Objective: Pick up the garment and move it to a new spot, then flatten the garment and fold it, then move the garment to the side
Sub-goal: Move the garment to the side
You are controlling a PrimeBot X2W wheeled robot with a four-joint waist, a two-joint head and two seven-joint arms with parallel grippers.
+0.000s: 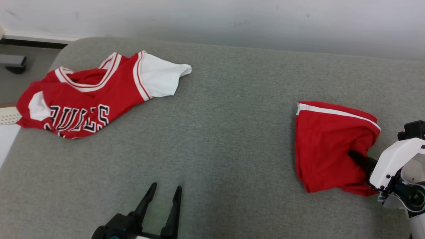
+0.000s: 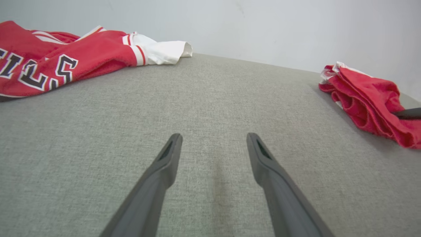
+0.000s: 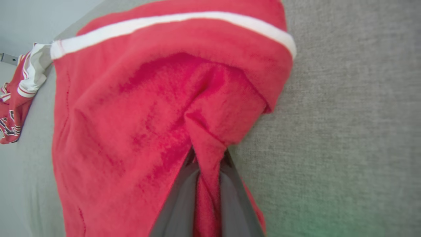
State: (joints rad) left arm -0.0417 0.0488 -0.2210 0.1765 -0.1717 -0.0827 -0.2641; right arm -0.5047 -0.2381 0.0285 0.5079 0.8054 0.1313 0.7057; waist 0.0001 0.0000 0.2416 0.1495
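A folded red garment (image 1: 328, 142) with a white stripe lies on the right side of the grey padded surface (image 1: 225, 132). My right gripper (image 1: 357, 156) reaches into it from the lower right. In the right wrist view the garment (image 3: 131, 115) bunches into a ridge, and my right gripper (image 3: 209, 154) is shut on that pinch of red cloth. My left gripper (image 1: 166, 187) rests low at the near edge, open and holding nothing. In the left wrist view my left gripper (image 2: 213, 136) points over bare surface, with the garment (image 2: 365, 95) far to the right.
A red and white jersey (image 1: 89, 99) with black lettering lies crumpled at the far left. A pale wall runs along the back edge. Beyond the left edge are floor and a dark object (image 1: 15, 63).
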